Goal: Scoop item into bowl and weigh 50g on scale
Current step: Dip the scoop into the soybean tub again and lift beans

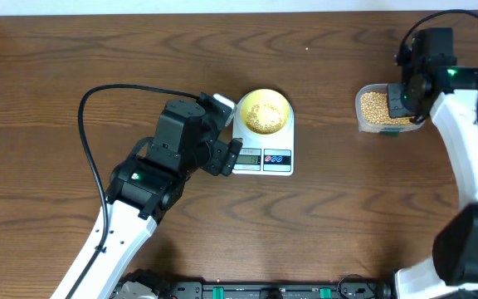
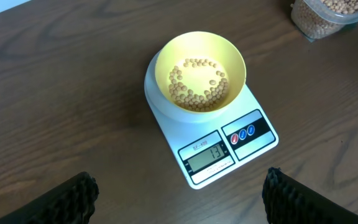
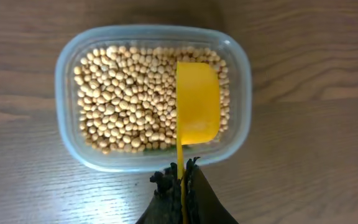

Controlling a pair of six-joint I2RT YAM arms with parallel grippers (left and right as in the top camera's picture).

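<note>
Sitting on a flat white digital scale [image 2: 253, 134], a pale-yellow round bowl [image 2: 166, 59] holds tan beans [image 2: 197, 87]. Left fingers [image 2: 67, 202] apart; right fingers [image 3: 161, 198] clamped on a yellow plastic scoop [image 3: 197, 99].

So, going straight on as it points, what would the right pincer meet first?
The yellow scoop in the right pincer would likely meet the beans in the clear tub; depth unclear.

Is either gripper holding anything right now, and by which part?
Right gripper grips the yellow scoop by its handle end, its cup over the beans in the tub. Left gripper is open, empty.
</note>
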